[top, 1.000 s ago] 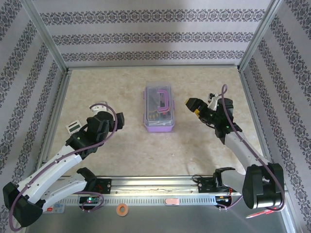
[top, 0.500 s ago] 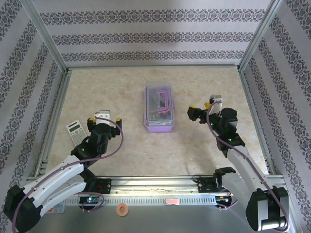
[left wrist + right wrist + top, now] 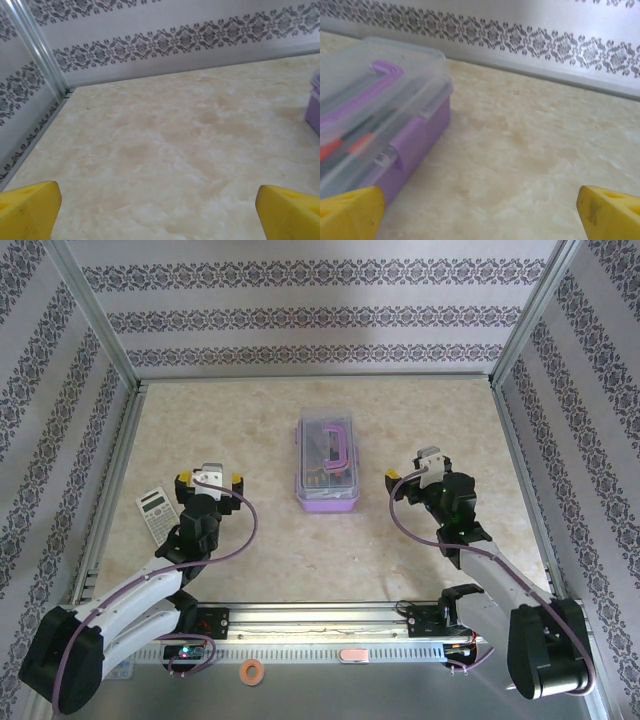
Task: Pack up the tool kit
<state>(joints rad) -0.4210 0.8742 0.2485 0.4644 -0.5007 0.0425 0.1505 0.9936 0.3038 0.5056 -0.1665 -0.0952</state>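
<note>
1. The tool kit [image 3: 329, 466] is a lilac case with a clear lid and a purple handle [image 3: 338, 445]. It lies flat near the middle of the table [image 3: 250, 410], its long side running away from the arm bases. The lid appears closed.
2. Contents (seen through the lid in the right wrist view): orange and dark shapes lie inside the case. Single tools cannot be told apart.
3. The left gripper [image 3: 209, 480] is released and empty, its yellow fingertips [image 3: 30, 207] spread wide over bare tabletop. It sits well to the left of the case.
4. The right gripper [image 3: 480, 212] is released, jaws wide and holding nothing. It is near the case's right side, not touching it.
5. The calculator [image 3: 157, 512] is grey and lies on the table just beside the left arm, on its left.
</note>
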